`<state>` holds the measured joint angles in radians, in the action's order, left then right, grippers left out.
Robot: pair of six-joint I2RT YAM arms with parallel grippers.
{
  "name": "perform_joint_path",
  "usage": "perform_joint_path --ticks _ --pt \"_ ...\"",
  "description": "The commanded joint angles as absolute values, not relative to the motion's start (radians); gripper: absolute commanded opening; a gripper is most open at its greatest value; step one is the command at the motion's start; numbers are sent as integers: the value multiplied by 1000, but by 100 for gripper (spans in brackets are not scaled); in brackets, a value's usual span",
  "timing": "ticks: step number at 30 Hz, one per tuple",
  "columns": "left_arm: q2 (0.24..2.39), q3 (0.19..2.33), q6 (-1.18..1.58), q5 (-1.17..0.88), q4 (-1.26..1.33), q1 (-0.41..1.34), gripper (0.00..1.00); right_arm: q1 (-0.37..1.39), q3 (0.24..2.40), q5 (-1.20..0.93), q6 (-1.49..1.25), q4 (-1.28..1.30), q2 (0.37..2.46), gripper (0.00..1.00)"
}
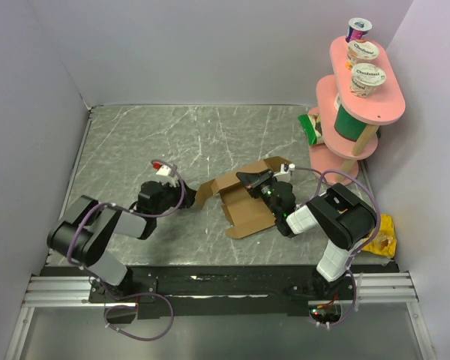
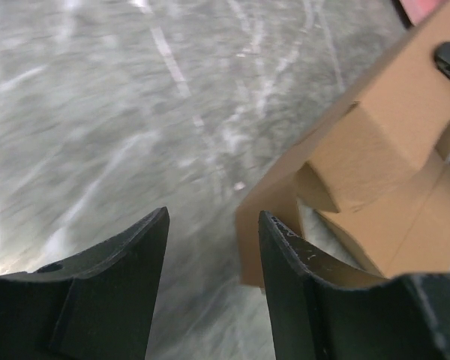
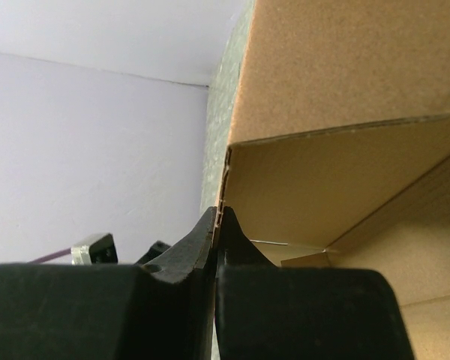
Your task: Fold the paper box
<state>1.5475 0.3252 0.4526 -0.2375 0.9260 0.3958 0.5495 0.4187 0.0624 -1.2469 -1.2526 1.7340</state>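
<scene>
The paper box (image 1: 244,204) is brown cardboard, half unfolded, lying in the middle of the table with its flaps and walls partly raised. My right gripper (image 1: 250,181) reaches into it from the right. In the right wrist view this gripper (image 3: 220,216) is shut on the thin edge of an upright wall of the box (image 3: 345,90). My left gripper (image 1: 186,198) sits low at the box's left end. In the left wrist view it (image 2: 214,214) is open over bare table, and the box's raised end flap (image 2: 274,202) stands just beyond the right finger (image 2: 285,255).
A pink three-tier stand (image 1: 375,112) holding yogurt cups (image 1: 367,78) occupies the back right corner. A green packet (image 1: 310,127) leans at its foot. A yellow packet (image 1: 382,241) lies by the right wall. Pale walls close the table on three sides.
</scene>
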Motion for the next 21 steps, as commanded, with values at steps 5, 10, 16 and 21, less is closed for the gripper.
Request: perform_joint_path --ticks 5,10,16,21 --pt "1680 428 402 -321 1055 505 54 543 413 92 -1204 -1252 1726 0" --pt "1700 448 400 -278 1058 557 54 543 410 95 -1204 -1239 1723 0" --pt "1746 491 391 -293 1080 586 48 546 408 100 -1215 -1233 1735 0" --pt "1749 517 368 -294 1080 615 47 546 400 106 -1206 -1233 1735 0"
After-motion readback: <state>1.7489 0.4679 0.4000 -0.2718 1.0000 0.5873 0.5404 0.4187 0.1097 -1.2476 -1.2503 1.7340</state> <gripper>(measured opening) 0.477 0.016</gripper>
